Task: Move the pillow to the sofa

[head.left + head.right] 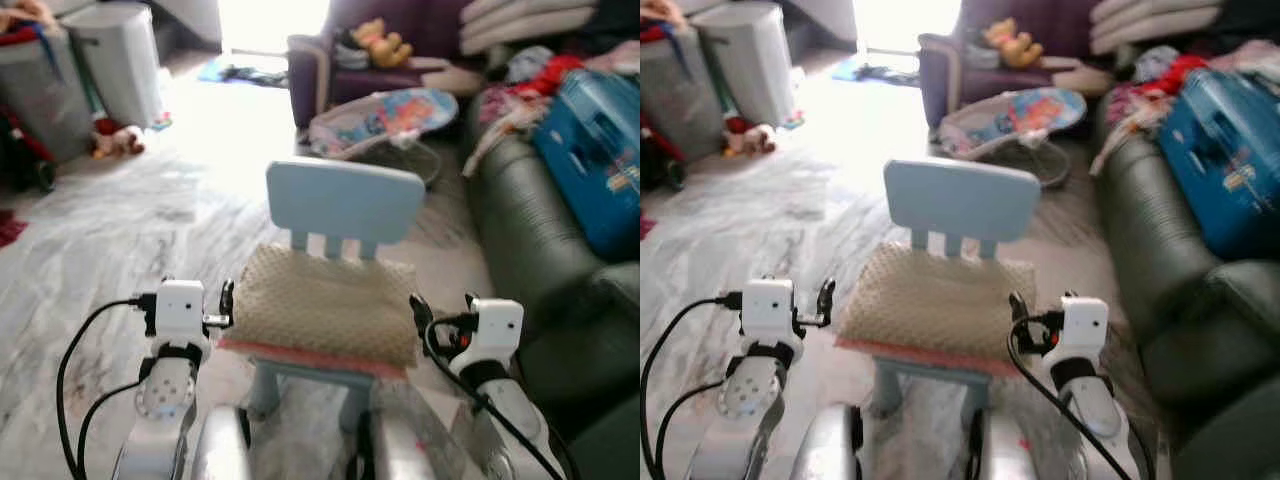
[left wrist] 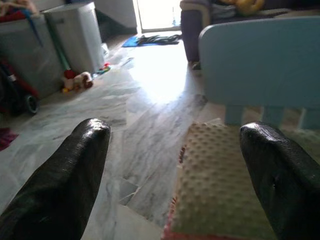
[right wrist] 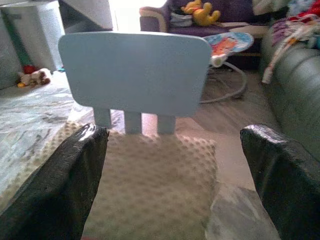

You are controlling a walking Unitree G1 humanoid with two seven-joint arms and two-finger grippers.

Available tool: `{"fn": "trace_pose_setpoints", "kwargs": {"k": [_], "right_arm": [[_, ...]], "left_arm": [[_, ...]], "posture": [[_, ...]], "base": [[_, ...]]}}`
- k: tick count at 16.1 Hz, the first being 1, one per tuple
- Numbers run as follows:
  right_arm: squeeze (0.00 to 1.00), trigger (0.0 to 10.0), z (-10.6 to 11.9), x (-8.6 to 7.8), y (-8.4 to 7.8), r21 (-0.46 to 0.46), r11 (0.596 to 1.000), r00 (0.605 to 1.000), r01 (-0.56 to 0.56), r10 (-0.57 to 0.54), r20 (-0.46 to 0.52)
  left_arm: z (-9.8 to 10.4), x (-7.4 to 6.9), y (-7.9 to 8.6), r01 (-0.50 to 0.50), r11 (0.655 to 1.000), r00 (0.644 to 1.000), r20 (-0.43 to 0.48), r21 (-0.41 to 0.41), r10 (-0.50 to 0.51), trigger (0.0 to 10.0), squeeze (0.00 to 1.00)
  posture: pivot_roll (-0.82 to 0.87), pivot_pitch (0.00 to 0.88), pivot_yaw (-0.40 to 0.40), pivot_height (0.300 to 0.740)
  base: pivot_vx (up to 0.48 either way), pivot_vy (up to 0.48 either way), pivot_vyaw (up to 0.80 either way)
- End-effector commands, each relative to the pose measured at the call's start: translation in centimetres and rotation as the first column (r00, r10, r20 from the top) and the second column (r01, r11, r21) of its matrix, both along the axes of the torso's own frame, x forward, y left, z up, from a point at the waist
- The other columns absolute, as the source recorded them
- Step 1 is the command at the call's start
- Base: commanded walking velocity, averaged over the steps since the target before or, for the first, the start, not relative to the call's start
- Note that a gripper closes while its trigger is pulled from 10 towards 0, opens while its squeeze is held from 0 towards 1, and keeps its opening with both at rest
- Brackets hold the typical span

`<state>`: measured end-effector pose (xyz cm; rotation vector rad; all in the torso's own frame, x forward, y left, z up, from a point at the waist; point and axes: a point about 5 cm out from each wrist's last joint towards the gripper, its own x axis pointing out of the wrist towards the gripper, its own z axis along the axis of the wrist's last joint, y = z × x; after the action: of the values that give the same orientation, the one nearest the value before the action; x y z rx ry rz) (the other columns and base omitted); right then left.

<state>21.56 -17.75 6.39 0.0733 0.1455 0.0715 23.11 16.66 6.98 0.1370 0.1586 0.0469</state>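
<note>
Left hand raised at the pillow's left edge, fingers spread wide, nothing between them; one finger over the marble floor, the other over the pillow's near corner. Right hand level with it at the pillow's right edge, likewise spread wide and empty, fingers framing the pillow and the chair back.

Between the two hands: pillow, beige and bumpy, with a pink underside along the near edge, lying flat on the seat of a small pale blue chair. Far edge of pillow up against the slats of the chair back. Whether either hand touches the pillow cannot be told.

To the right of the right hand: dark green sofa, well apart from the pillow, with a blue case lying on it and a heap of clothes at its far end.

Beyond the chair, further from both hands: baby bouncer on the floor, then a purple armchair with a yellow plush toy on its seat. White cushions stacked to the right of the armchair.

Far out to the left of the left hand: grey bin near the wall, a small stuffed toy on the floor just beside it. Bright glare on the floor by the doorway.
</note>
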Motion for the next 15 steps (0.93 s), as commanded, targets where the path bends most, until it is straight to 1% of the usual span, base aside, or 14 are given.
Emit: {"fn": "trace_pose_setpoints", "kwargs": {"k": [1, 6, 7, 10, 12, 15], "right_arm": [[0.0, 10.0, 0.11, 0.04, -0.28, -0.002, 1.0, 1.0, 0.01, -0.01, 0.006], [0.0, 10.0, -0.12, -0.07, -0.26, 0.0, 1.0, 1.0, -0.002, 0.002, 0.0], [0.0, 10.0, -0.22, -0.05, -0.24, 0.002, 1.0, 1.0, -0.002, 0.002, -0.003], [0.0, 10.0, -0.27, -0.12, -0.23, 0.005, 1.0, 1.0, -0.006, 0.006, -0.006], [0.0, 10.0, -0.33, -0.19, -0.24, 0.007, 1.0, 1.0, -0.009, 0.009, -0.008], [0.0, 10.0, -0.33, -0.12, -0.22, 0.008, 1.0, 1.0, -0.009, 0.009, -0.008]], "left_arm": [[0.28, 0.22, -0.02, -0.005, 1.0, 1.0, 0.018, 0.011, 0.005, 10.0, 0.0], [0.18, 0.05, 0.02, -0.022, 0.999, 1.0, 0.02, 0.023, 0.022, 10.0, 0.0], [0.19, 0.15, 0.2, -0.03, 0.999, 0.999, 0.02, 0.036, 0.029, 10.0, 0.0], [0.11, 0.27, 0.42, -0.046, 0.998, 0.999, 0.013, 0.033, 0.045, 10.0, 0.0], [-0.12, 0.12, 0.13, -0.022, 0.999, 1.0, 0.008, 0.023, 0.022, 10.0, 0.0], [-0.06, 0.29, 0.25, -0.026, 0.999, 1.0, 0.008, 0.018, 0.026, 10.0, 0.0]], "posture": [[-0.02, 0.0, -0.032, 0.626], [-0.01, 0.0, -0.036, 0.626], [-0.01, 0.0, -0.036, 0.626], [-0.02, 0.0, -0.037, 0.626], [-0.02, 0.0, -0.037, 0.626], [-0.02, 0.0, -0.033, 0.626]], "base": [[0.0, 0.0, 0.0], [0.0, 0.0, 0.0], [0.0, 0.0, 0.0], [0.0, 0.0, 0.0], [0.0, 0.0, 0.0], [0.0, 0.0, 0.0]]}}
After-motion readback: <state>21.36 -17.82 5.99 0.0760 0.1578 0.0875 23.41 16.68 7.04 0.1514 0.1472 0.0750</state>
